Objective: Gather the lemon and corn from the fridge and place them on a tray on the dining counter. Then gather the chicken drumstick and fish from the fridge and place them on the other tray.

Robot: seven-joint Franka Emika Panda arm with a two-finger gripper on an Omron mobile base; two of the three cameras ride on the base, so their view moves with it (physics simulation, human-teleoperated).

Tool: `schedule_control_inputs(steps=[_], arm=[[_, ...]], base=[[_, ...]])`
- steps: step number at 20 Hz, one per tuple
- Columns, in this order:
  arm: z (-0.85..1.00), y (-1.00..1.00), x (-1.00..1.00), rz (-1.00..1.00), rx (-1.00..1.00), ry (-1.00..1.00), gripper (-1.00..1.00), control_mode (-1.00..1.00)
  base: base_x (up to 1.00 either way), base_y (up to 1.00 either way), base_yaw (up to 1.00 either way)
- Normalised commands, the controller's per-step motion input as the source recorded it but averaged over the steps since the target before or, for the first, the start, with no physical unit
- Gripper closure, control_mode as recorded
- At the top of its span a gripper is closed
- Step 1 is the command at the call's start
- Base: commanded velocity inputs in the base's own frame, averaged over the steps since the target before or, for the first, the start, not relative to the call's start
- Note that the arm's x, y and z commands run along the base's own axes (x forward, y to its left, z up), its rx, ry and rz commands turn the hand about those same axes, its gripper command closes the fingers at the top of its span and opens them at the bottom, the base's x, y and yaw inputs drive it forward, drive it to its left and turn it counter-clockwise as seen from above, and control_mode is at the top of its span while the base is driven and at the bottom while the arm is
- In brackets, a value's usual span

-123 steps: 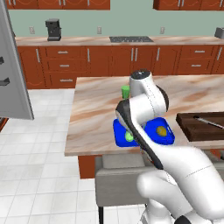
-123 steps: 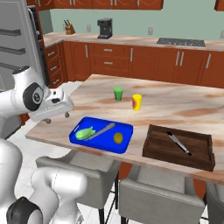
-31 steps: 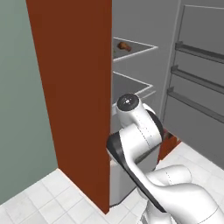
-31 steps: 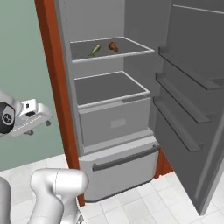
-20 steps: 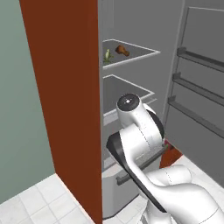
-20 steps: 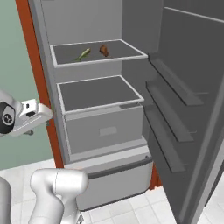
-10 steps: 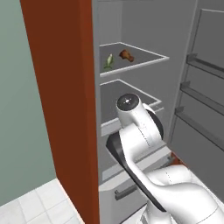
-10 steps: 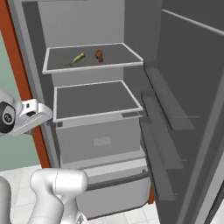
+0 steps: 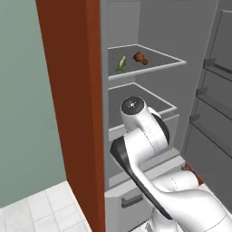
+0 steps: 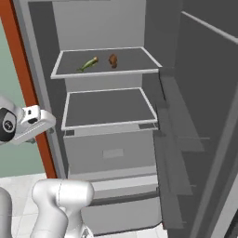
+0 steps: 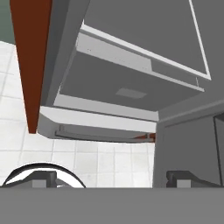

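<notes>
While the fridge (image 10: 111, 139) stands open across the frame, the arm looks parked in front, so this reads as the start of the meat run. Up top, left of centre, the shelf (image 10: 135, 60) holds the fish (image 10: 88, 63) and just right of it the drumstick (image 10: 113, 60), both tiny and blurry. Gripper (image 11: 112, 177) has its jaws spread, holding nothing; next it needs a reach up.

Fish (image 9: 121, 64) beside drumstick (image 9: 140, 58) — fridge shelf (image 9: 156, 64).
</notes>
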Motion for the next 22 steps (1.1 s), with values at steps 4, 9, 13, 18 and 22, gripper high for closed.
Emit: schedule_control_inputs(steps=[4, 9, 13, 18, 22], arm=[[0.00, 0.00, 0.00, 0.00, 0.00, 0.00, -1.00, 1.00], [0.00, 0.00, 0.00, 0.00, 0.00, 0.00, -1.00, 1.00], [0.00, 0.00, 0.00, 0.00, 0.00, 0.00, -1.00, 1.00], [0.00, 0.00, 0.00, 0.00, 0.00, 0.00, -1.00, 1.00], [0.00, 0.00, 0.00, 0.00, 0.00, 0.00, -1.00, 1.00]], base=[[0.32, -0.30, 0.21], [0.47, -0.20, 0.18], [0.48, -0.33, 0.12], [0.29, -0.39, 0.13], [0.34, -0.12, 0.07]])
